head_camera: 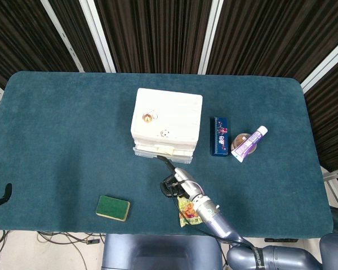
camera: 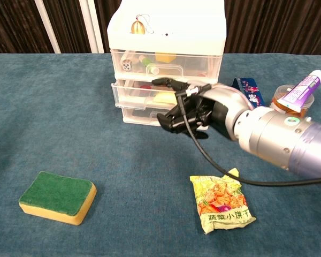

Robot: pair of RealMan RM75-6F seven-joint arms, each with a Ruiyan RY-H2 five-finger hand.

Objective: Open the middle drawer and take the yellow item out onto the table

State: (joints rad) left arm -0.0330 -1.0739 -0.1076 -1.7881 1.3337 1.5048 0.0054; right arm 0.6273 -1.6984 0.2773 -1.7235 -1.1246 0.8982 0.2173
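Right hand (camera: pixel 190 112) of mine hovered at the front of the drawer unit (camera: pixel 166 64), fingers loosely curled, holding nothing. Its middle drawer (camera: pixel 134 92) sat slightly open, the yellow item (camera: pixel 165 98) inside. Next I needed to hook that drawer's front and pull.

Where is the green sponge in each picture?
Head view: the green sponge lies near the bottom edge, left of the middle.
Chest view: the sponge sits at the lower left, close to the camera.
Shared landmark: the white drawer box, which is behind the sponge and to its right.
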